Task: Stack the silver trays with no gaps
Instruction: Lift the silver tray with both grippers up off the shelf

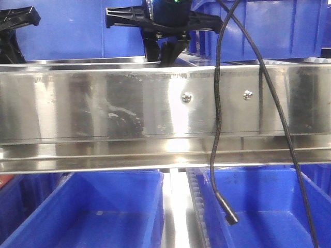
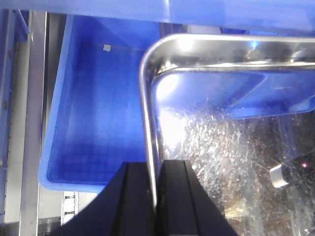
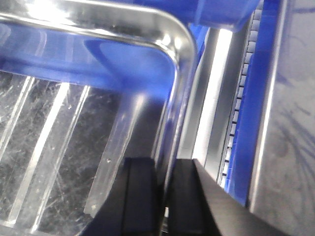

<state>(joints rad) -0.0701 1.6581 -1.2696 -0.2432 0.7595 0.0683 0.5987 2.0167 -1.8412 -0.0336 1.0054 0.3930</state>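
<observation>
Two grippers, each closed on a tray rim. Left gripper (image 2: 156, 201): the black jaws are clenched on the thin out-turned rim of the silver tray (image 2: 231, 128), on its left side edge just below a rounded corner. Only the finger ends show, the rest being cut off at the frame bottom. The tray hangs over a deep blue bin (image 2: 93, 128), whose floor shows left of the rim. The tray floor is scratched and full of glare, and its far side runs out of frame. Front view: a long steel rail (image 1: 129, 103) with two screw heads (image 1: 186, 96) spans the frame and hides nearly everything behind it. Black arm hardware is cut off along the top, and blue bins and a thin bright strip show above the rail. Two lower bins (image 1: 93, 212) sit beneath the rail, partly cropped. A black cable (image 1: 220, 129) hangs in front, right of centre. Right gripper (image 3: 165, 201): the jaws are clenched on the silver tray (image 3: 74, 123) rim at its right side edge, below a rounded corner, with the finger bases cropped. Beside it to the right are a bright steel strip (image 3: 211, 98) and a blue wall (image 3: 251, 123). Whether both wrist views show one tray cannot be settled.
</observation>
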